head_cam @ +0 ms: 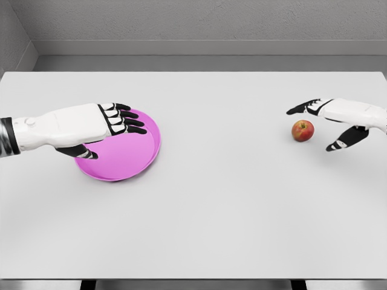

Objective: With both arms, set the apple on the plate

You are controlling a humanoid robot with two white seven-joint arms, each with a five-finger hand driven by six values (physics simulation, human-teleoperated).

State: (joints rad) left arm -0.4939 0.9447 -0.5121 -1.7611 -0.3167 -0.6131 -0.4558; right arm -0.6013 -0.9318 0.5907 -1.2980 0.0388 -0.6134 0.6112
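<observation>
A red apple (303, 130) sits on the white table at the right. My right hand (318, 124) hovers just right of it, fingers spread, with the apple between the extended fingers and the thumb but no grasp visible. A magenta plate (130, 154) lies at the left. My left hand (109, 130) is over the plate's left rim, fingers and thumb both above it, not gripping it; the plate looks slightly tilted.
The white table (211, 211) extends across the view, with a grey wall behind its far edge. Nothing else stands on it.
</observation>
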